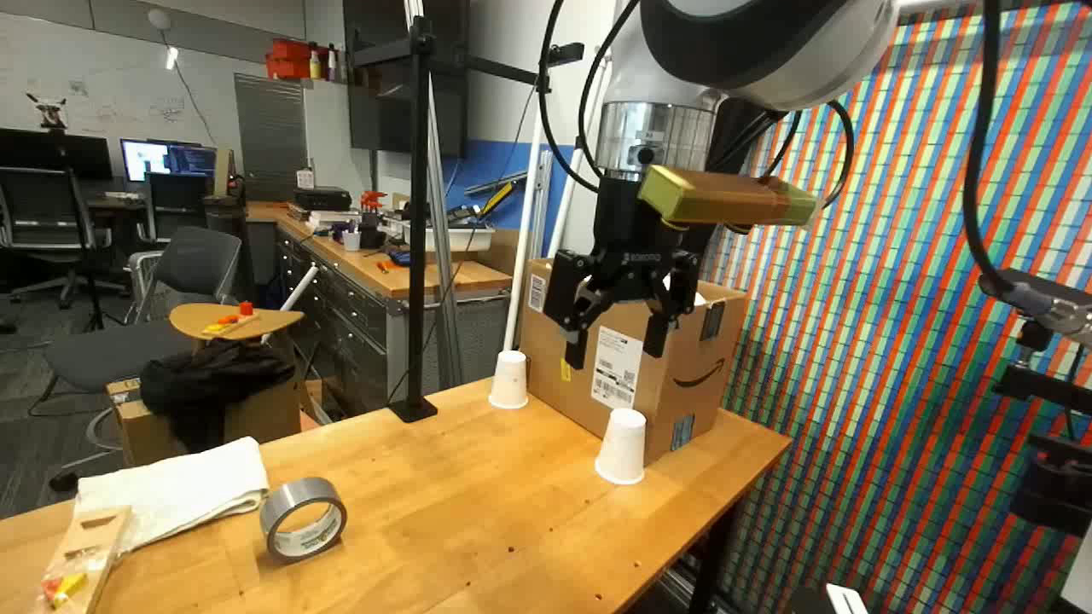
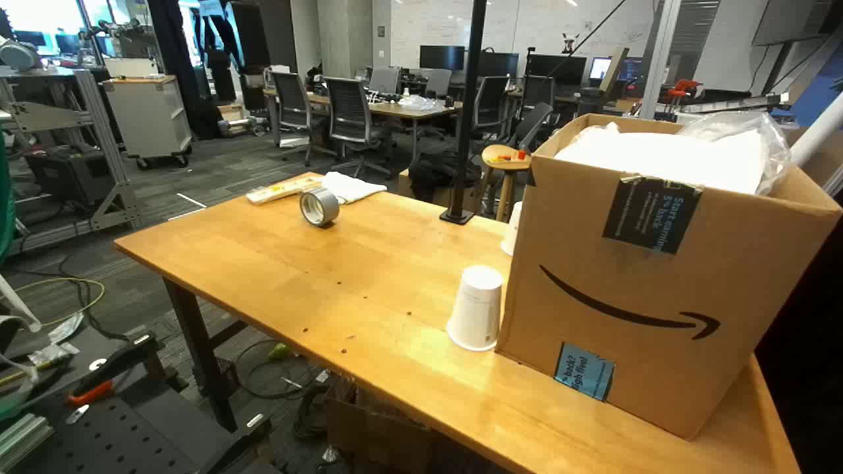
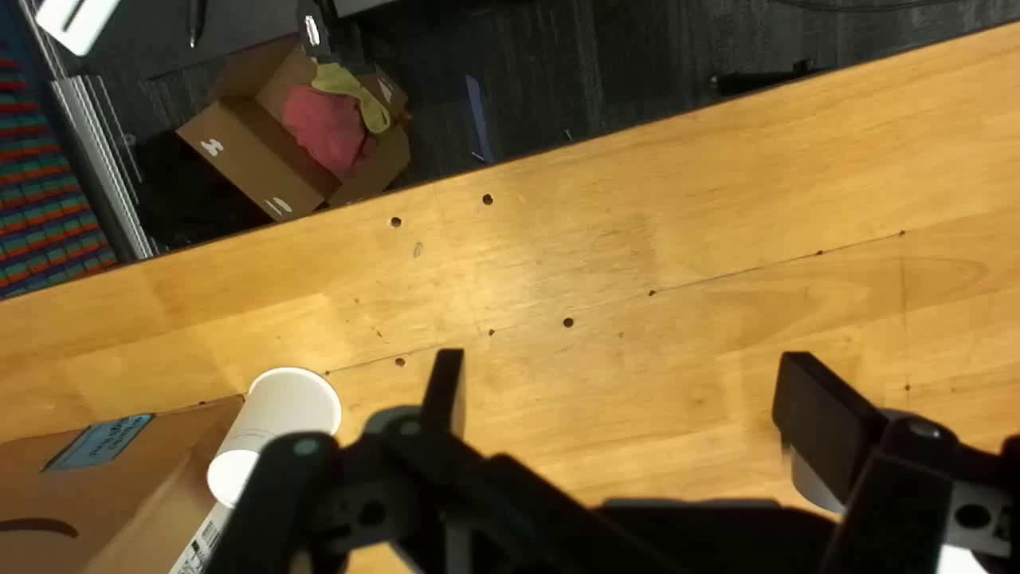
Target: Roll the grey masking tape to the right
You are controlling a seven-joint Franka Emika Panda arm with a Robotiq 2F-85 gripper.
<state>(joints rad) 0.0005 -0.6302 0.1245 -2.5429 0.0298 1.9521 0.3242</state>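
- Wrist view: gripper (image 3: pixel 621 391), one; fingers spread wide, nothing pinched, wooden table (image 3: pixel 558 255) showing between and beyond them.
- Grey masking tape (image 1: pixel 294 493), one roll; stands on its rim on the table, apart from the gripper and not yet touched. In the wrist view a grey curve behind a finger is probably this roll; too hidden to be sure.
- White cloth (image 1: pixel 171 490), one; near the tape, on its left in an exterior view. Whether the two touch cannot be told.
- Front cup (image 1: pixel 624 448), upturned, just beside the cardboard box (image 2: pixel 632 276); rear cup (image 1: pixel 509 381), upturned, near the same box. Both lie to the tape's right in both exterior views.
- Step in hand, as judged: the approach. Fingers are best brought together into one blunt pusher, then lowered between cloth and roll, clear of the fabric.
- Push, as judged: slow, centred on the band's width, square to the rim; an off-centre nudge could topple the ring onto its flat side. Ease off early, since rightward travel leads toward the cups.
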